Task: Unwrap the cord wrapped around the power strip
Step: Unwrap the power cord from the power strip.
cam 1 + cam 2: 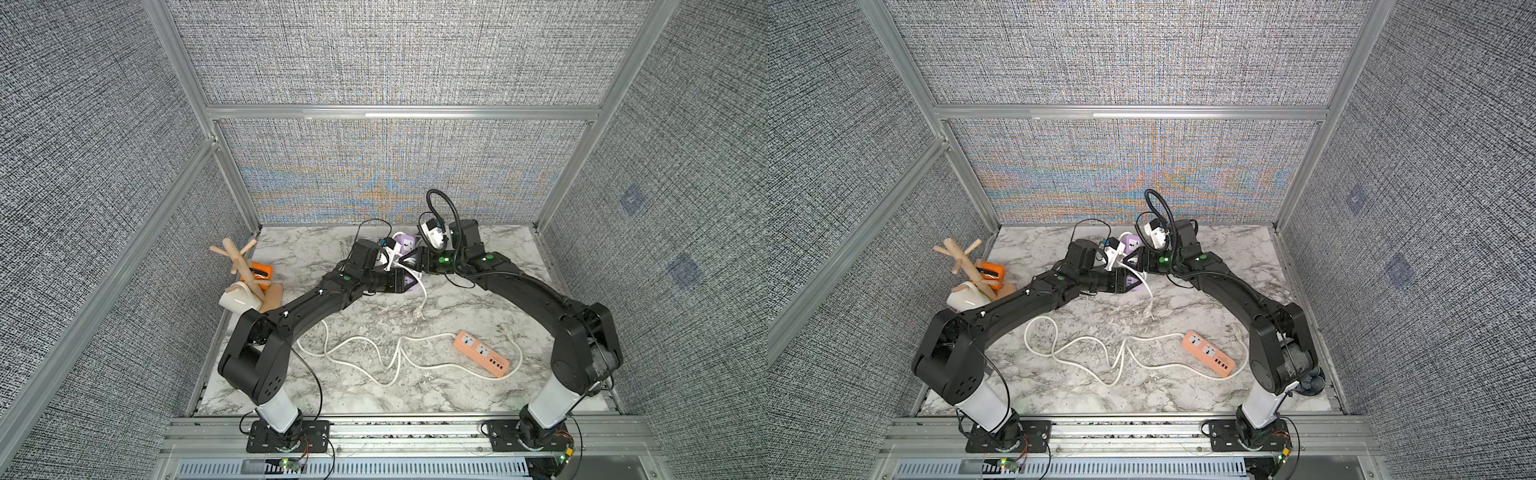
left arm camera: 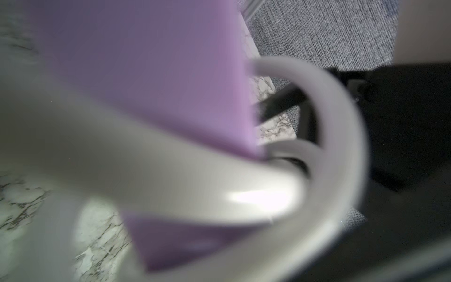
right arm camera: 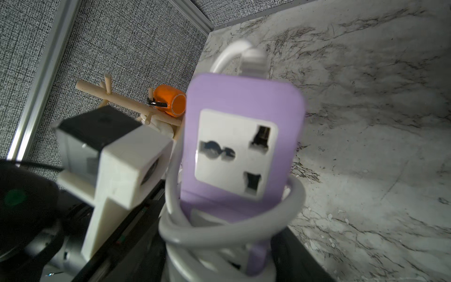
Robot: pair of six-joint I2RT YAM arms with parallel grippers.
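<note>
Looks mid-unwrap: finds the strip (image 3: 244,146) at the rear middle of the bench (image 1: 374,395), close between the left tool (image 1: 405,284) and the right tool (image 1: 409,257), with the cord (image 3: 231,232) wound in at least two loops about its lower half. Shows a free tail of cord trailing from there onto the bench, ending in the plug (image 1: 420,312). Places the strip's lower end between the right tool's jaws in the right wrist view, yet cannot tell whether pinched or merely flanked. Cannot tell the left tool's state either: too blurred in its own wrist view, hidden from above. Probably calls next for a firm hold on the strip with one tool, then catching the outermost loop with the other and carrying it round and off the end. Leaves alone the orange strip (image 1: 480,353) near the front, cord already loose.
</note>
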